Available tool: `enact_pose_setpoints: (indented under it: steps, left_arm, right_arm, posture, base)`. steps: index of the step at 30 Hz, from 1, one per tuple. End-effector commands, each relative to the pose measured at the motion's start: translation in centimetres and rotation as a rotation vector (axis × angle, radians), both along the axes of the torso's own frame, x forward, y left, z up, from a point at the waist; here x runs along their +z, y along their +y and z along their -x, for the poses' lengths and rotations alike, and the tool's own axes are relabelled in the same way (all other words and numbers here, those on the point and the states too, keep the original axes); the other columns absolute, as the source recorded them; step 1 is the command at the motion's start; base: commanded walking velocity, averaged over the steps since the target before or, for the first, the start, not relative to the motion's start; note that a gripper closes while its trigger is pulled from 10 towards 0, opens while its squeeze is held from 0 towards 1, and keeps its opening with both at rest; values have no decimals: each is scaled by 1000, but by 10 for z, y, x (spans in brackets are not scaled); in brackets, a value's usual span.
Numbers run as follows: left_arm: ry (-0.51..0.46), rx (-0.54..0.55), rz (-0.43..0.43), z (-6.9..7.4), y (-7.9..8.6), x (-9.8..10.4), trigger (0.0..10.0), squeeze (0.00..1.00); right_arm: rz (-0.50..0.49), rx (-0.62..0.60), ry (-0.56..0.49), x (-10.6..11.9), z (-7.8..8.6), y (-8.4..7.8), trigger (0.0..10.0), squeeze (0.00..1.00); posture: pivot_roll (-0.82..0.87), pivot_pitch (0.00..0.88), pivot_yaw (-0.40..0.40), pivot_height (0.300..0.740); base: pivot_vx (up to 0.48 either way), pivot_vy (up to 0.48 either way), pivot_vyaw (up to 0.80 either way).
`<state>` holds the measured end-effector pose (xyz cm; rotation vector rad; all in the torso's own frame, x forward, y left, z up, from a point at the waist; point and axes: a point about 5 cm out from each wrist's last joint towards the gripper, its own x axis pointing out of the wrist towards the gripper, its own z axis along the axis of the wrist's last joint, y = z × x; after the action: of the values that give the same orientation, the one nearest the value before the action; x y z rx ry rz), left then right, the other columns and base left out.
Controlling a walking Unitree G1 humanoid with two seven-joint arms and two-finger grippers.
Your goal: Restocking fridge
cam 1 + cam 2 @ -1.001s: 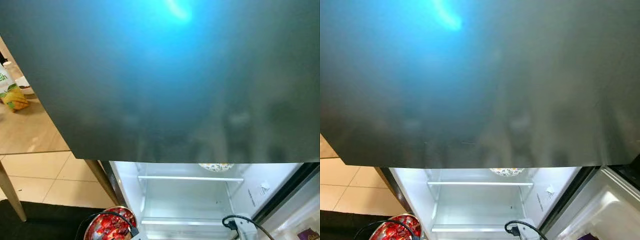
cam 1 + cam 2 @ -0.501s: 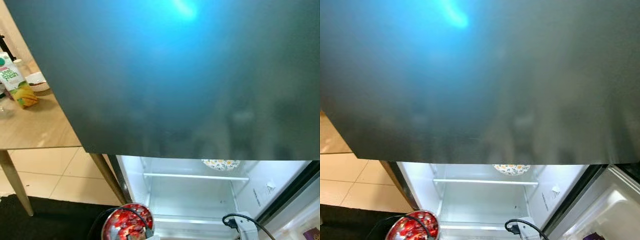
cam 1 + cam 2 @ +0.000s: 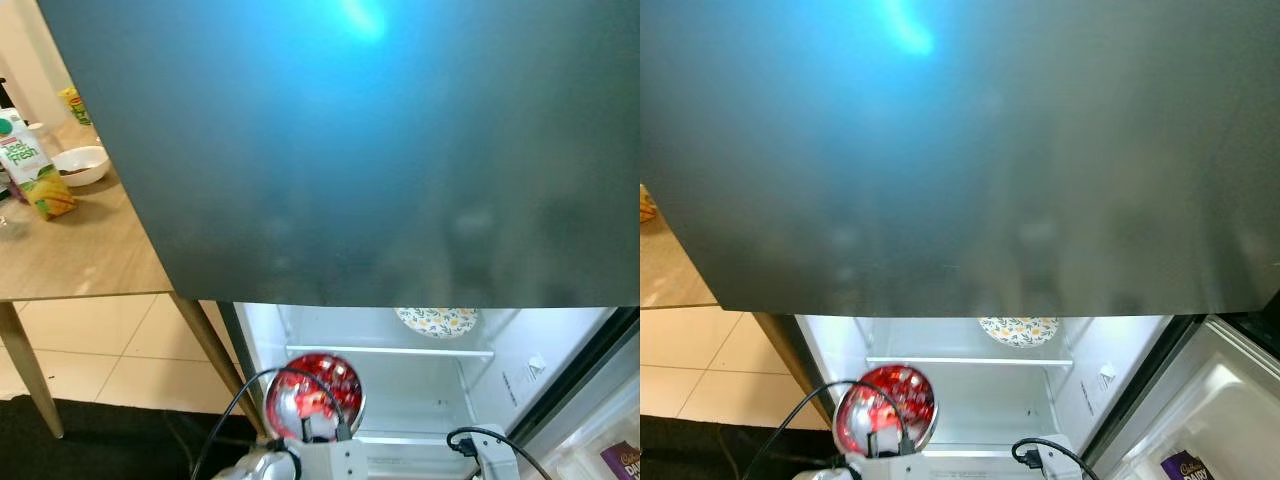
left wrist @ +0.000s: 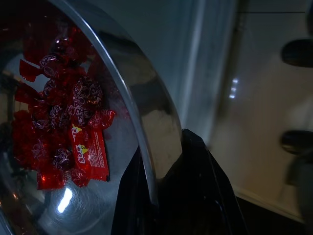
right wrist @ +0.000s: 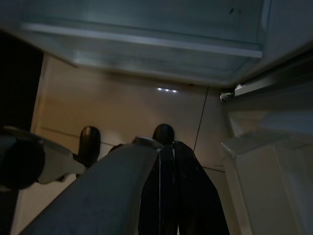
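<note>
A steel bowl (image 3: 313, 393) of red wrapped candies hangs in front of the lit lower compartment of the fridge (image 3: 390, 385), level with its glass shelf (image 3: 390, 352). My left gripper (image 4: 161, 196) is shut on the bowl's rim, one finger inside and one outside. The candies (image 4: 68, 127) lie heaped in the bowl. A flower-patterned dish (image 3: 436, 320) rests on the shelf above, half hidden by the dark upper door (image 3: 350, 150). My right gripper (image 5: 175, 196) hangs low by the open door with its fingers pressed together and nothing between them.
A wooden table (image 3: 70, 250) stands to the left with a juice carton (image 3: 28, 165) and a white bowl (image 3: 80, 165). The open fridge door's shelf at the right holds a purple chocolate pack (image 3: 620, 462). A dark mat (image 3: 100, 440) covers part of the floor.
The left gripper has lifted the candy bowl up and to the right, from beside the fridge to in front of its open compartment. The camera has shifted slightly.
</note>
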<state>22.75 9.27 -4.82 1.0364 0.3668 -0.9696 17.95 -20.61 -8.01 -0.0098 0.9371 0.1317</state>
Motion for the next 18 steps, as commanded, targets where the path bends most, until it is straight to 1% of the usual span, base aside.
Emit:
enact_pose_setpoints:
  steps: [1,4,6,8,10,13,18]
  left_arm:
    - [-36,-26,9,-4,-5,4,10000,0]
    - [-41,-28,17,-6,-6,6,10000,0]
    - [-38,-41,21,-4,-8,5,10000,0]
    - [-35,-54,22,-2,-9,5,10000,0]
    - [-35,-56,22,-2,-9,4,10000,0]
    - [-27,-69,-6,4,-8,0,10000,0]
    - [-28,-67,-10,5,-7,-1,10000,0]
  right_arm:
    - [-22,-3,-46,5,-12,4,10000,0]
    - [-50,16,-82,10,-21,10,10000,0]
    - [-98,44,-117,15,-30,18,10000,0]
    - [-122,64,-132,18,-34,23,10000,0]
    - [-125,67,-134,18,-35,23,10000,0]
    - [-120,118,-147,22,-44,35,10000,0]
    - [-125,131,-161,25,-49,39,10000,0]
  posture:
    - [-101,0,37,740]
    - [-103,0,39,740]
    - [-105,0,42,740]
    - [-105,0,42,740]
    - [-105,0,42,740]
    - [-108,0,48,740]
    - [-109,0,55,725]
  base:
    - [0,0,0]
    - [0,0,0]
    - [0,0,0]
    - [0,0,0]
    - [0,0,0]
    - [0,0,0]
    - [0,0,0]
